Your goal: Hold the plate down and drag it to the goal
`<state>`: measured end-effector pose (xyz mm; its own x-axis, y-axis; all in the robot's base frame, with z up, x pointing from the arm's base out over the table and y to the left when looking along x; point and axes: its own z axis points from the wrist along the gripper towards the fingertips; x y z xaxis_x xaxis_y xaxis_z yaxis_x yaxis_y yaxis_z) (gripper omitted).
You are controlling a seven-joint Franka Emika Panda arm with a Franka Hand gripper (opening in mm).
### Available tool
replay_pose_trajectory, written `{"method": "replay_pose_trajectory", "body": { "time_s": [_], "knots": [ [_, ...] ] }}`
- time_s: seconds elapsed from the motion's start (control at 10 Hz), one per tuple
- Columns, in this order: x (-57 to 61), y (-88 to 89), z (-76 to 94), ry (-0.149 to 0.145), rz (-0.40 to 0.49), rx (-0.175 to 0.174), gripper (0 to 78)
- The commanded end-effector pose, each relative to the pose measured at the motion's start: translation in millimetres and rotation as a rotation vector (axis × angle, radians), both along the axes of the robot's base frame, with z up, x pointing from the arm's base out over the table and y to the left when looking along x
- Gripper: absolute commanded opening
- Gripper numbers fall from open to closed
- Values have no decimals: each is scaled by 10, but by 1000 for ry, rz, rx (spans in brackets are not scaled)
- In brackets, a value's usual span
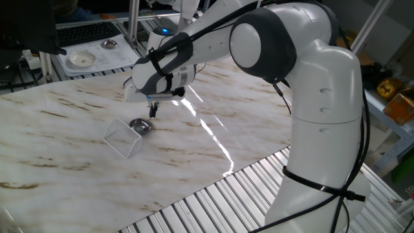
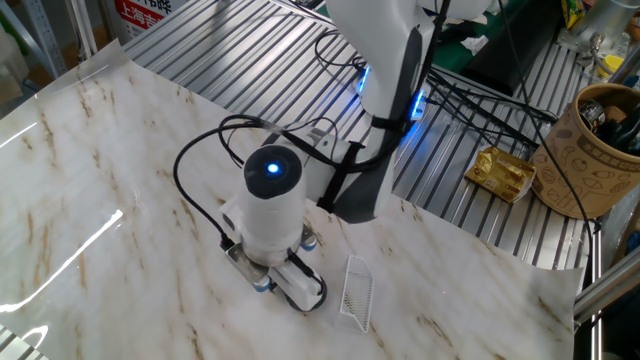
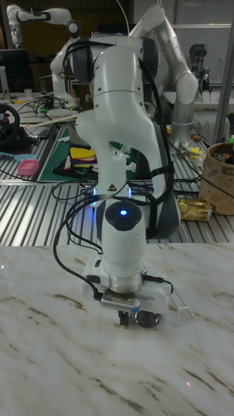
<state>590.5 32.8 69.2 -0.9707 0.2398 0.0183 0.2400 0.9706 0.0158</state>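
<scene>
Marble table point(image 1: 259, 123); fingers point(image 1: 152, 110) seemingly together beside plate point(image 1: 140, 125); goal point(image 1: 123, 138) adjacent.

End effector point(image 3: 123, 320) hovers, seemingly just beside plate point(image 3: 148, 319).

Marble-veined table point(image 1: 259, 97); ribbed metal bench point(image 2: 250, 60) around it
</scene>
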Motion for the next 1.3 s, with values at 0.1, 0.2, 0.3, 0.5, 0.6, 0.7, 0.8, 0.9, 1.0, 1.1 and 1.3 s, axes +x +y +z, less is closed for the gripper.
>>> {"method": "replay_pose_trajectory", "body": {
  "time_s": [0.1,0.2,0.3,0.5,0.6,0.7,0.8,0.9,1.0,1.1,1.3],
  "knots": [
    [-65,49,-64,-10,-13,3,0],
    [-70,55,-66,-11,-16,4,0],
    [-78,64,-66,-11,-17,5,0],
    [-109,116,-60,-10,-30,15,0],
    [-146,209,-55,-10,-52,15,0],
    [-179,285,-59,-10,-67,15,0],
    [-209,343,-62,-10,-76,17,0],
    [-211,347,-63,-10,-76,17,0],
    [-253,432,-51,-9,-94,24,0],
    [-281,459,-50,-9,-99,25,0],
    [-326,494,-47,-6,-108,35,0]
  ]
}}
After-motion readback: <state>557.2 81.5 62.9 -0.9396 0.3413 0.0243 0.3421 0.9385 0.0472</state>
